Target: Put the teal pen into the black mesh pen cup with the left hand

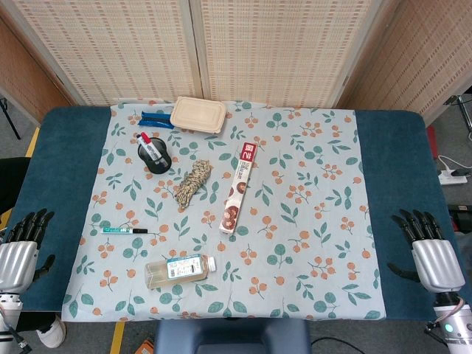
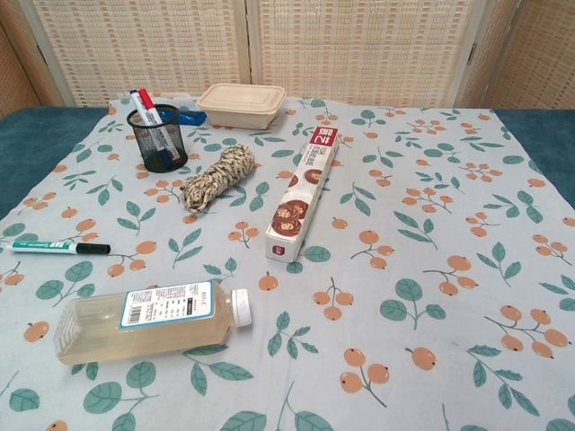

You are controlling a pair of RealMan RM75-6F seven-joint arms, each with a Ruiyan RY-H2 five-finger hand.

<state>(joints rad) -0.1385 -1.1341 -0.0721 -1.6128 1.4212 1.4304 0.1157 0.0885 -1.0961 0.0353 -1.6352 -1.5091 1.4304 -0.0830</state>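
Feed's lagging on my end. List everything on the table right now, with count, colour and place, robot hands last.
teal pen: one, near left of cloth
black mesh pen cup: one, far left, holding markers
markers: at least two, red and blue caps, in cup
bottle: one, clear, pale liquid, lying near edge
twine bundle: one, beige, centre-left
long box: one, white and brown, centre
lidded container: one, tan, far edge
blue item: one, beside container
left robot hand: open, left edge
right robot hand: open, right edge
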